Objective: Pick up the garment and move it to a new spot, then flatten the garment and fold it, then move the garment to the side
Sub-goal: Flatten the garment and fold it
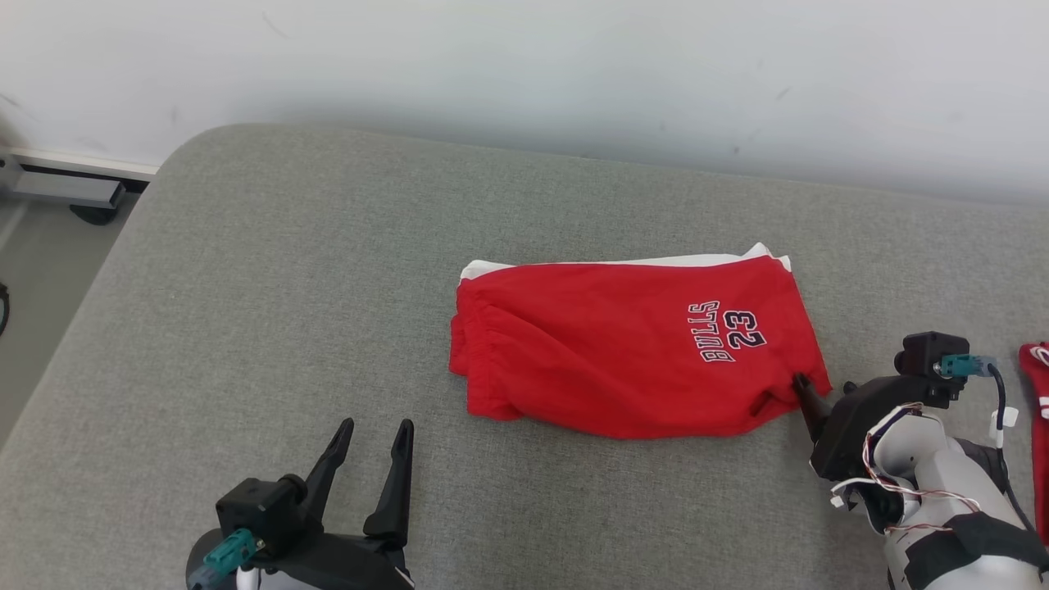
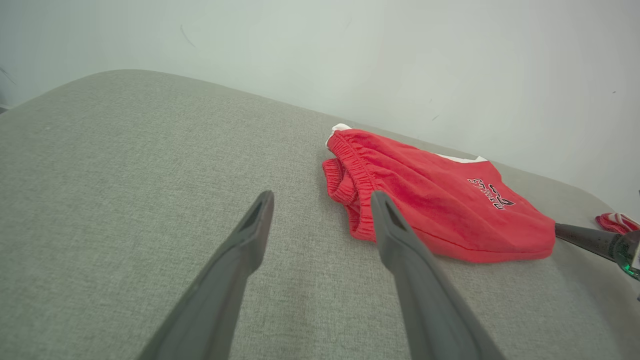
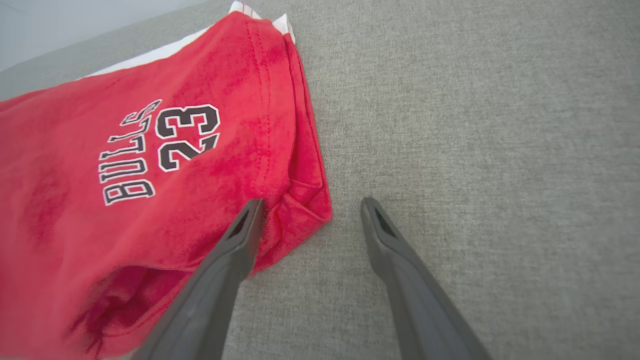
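The garment (image 1: 631, 348) is a pair of red shorts with white trim and "BULLS 23" print, lying folded in the middle of the grey padded surface (image 1: 246, 287). My right gripper (image 1: 822, 383) is open at the garment's near right corner. In the right wrist view, one finger of the right gripper (image 3: 311, 202) lies over the corner of the garment (image 3: 150, 150) and the other over bare surface. My left gripper (image 1: 377, 428) is open and holds nothing, a short way in front of the garment's waistband end. The left wrist view shows the left gripper (image 2: 322, 195) short of the garment (image 2: 440, 200).
Another red cloth item (image 1: 1037, 410) lies at the surface's right edge. A white wall (image 1: 524, 65) runs close behind. The surface drops off on the left to the floor, where a metal frame (image 1: 65, 192) stands.
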You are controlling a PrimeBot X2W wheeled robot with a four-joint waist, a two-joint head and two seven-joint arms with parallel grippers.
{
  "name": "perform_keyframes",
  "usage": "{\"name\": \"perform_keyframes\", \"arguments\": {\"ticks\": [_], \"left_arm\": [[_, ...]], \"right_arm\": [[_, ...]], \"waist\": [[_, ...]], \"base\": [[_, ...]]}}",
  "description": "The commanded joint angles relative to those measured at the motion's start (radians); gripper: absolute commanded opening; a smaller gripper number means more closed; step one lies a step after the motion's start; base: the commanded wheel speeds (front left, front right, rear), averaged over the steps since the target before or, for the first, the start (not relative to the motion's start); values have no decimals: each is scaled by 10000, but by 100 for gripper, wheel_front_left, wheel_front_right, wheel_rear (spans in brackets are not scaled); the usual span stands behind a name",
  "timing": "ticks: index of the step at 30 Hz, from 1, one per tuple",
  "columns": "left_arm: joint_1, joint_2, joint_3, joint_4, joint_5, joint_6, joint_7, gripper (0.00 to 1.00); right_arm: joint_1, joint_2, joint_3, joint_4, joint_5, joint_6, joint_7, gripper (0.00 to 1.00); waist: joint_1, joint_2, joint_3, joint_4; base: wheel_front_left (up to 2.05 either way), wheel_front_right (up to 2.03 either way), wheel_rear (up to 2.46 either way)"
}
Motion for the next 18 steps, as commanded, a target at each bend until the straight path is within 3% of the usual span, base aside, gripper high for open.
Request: {"name": "perform_keyframes", "arguments": {"ticks": [1,5,6,8,18], "left_arm": [[-43,71,-21,-34,26,-6,32,100],[-72,72,-72,-42,42,-4,31,100],[-65,81,-82,-38,34,13,25,100],[-55,88,-92,-23,14,33,27,100],[123,88,-189,45,-98,53,85,100]], "right_arm": [[-132,26,-115,191,-148,-15,108,100],[-201,70,-193,471,-284,-14,242,100],[-242,96,-201,635,-305,-14,334,73],[-280,109,-213,721,-354,-15,314,0],[-117,111,-44,760,-290,-18,229,0]], "waist": [[0,0,3,52],[0,0,3,118],[0,0,-2,154],[0,0,-10,178],[0,0,-216,140]], "base": [[0,0,0],[0,0,0],[0,0,0],[0,0,0],[0,0,0]]}}
